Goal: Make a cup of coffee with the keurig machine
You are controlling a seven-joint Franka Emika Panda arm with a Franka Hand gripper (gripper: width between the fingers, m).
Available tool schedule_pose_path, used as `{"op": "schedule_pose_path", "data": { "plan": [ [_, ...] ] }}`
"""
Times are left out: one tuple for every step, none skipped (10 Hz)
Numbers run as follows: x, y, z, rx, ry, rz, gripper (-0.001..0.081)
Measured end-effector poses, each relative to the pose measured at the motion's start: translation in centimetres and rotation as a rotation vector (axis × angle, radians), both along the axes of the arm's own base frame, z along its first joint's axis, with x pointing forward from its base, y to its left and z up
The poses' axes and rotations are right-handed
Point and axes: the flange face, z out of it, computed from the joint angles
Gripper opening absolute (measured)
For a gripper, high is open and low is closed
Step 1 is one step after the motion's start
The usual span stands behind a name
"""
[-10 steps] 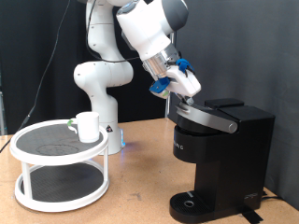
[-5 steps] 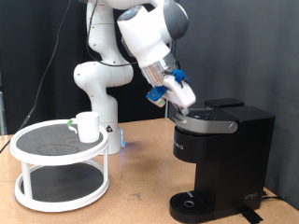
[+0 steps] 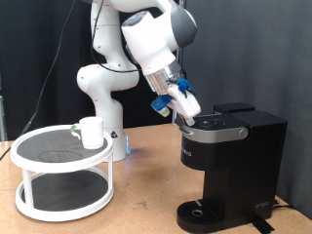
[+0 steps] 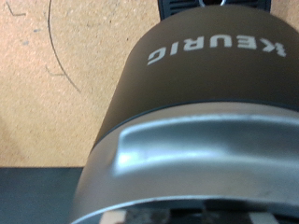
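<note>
The black keurig machine (image 3: 230, 161) stands at the exterior view's right with its rounded lid (image 3: 219, 125) down. My gripper (image 3: 188, 107) rests against the lid's front edge, its white fingers pressed on the silver rim. In the wrist view the machine (image 4: 196, 140) fills most of the picture, with the KEURIG lettering across its dark front and no fingertips showing. The white cup (image 3: 92, 132) stands on the top shelf of a round white stand (image 3: 62, 172) at the exterior view's left, far from the gripper.
The stand has two dark round shelves and sits on a brown table (image 3: 146, 195). The robot's white base (image 3: 105, 97) rises behind it. A black curtain hangs at the back. The machine's drip base (image 3: 200, 212) holds nothing.
The lid, raised a second ago, has come down and now lies flat on the machine. My gripper moved down and towards the exterior view's left with it.
</note>
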Motion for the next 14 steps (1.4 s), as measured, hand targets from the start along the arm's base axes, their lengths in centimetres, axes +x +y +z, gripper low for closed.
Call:
{"op": "schedule_pose_path", "data": {
  "plan": [
    [0.0,0.0,0.0,0.038,-0.015,0.006,0.0000],
    [0.0,0.1,0.4,0.094,-0.041,0.024,0.0000],
    [-0.1,0.1,1.2,0.148,-0.064,0.042,0.0000],
    [-0.2,0.0,2.5,0.200,-0.083,0.062,0.0000],
    [-0.5,0.0,4.0,0.245,-0.096,0.083,0.0000],
    [-0.8,0.0,5.4,0.279,-0.097,0.108,0.0000],
    [-0.9,0.0,6.3,0.304,-0.089,0.133,0.0000],
    [-0.9,-0.1,6.1,0.294,-0.095,0.123,0.0000],
    [-1.0,-0.2,5.9,0.291,-0.101,0.115,0.0000],
    [-1.5,-0.2,5.6,0.302,-0.088,0.121,0.0000],
    [-2.4,-0.4,5.4,0.316,-0.068,0.131,0.0000],
    [-3.5,-0.7,5.2,0.322,-0.041,0.155,0.0000],
    [-4.8,-1.2,5.0,0.315,0.001,0.195,0.0000],
    [-5.8,-1.9,4.9,0.303,0.026,0.217,0.0000]
  ]
}}
